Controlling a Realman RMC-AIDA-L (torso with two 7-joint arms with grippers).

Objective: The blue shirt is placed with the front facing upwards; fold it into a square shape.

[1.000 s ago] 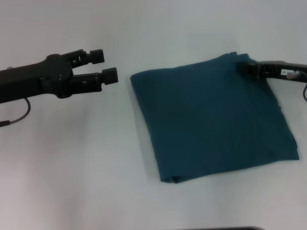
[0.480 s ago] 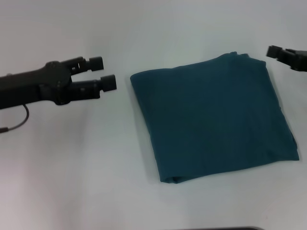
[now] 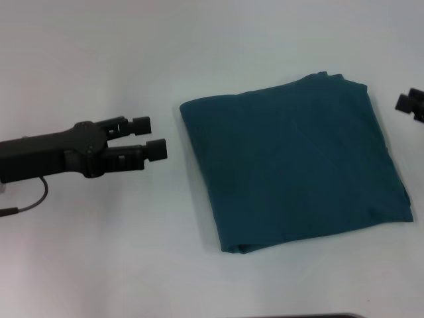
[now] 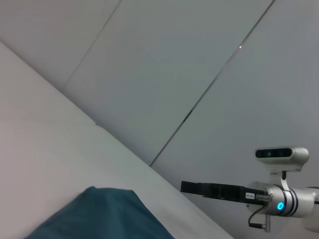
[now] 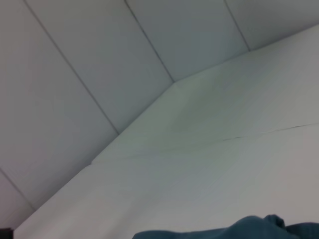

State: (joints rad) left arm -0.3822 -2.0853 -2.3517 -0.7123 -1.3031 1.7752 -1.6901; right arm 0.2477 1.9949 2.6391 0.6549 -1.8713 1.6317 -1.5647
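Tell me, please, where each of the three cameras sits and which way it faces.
Head view: on the robot's head, looking forward and down at the white table and folded blue shirt; left gripper open, right gripper at the picture's edge.
Left wrist view: on the left arm, looking across the shirt toward the wall; the right arm shows.
Right wrist view: on the right arm, looking over the shirt's edge at table and wall; a bit of a gripper shows.
All three views show the shirt.

One blue shirt (image 3: 295, 172), folded; two hands: left hand (image 3: 152, 137), right hand (image 3: 407, 104).
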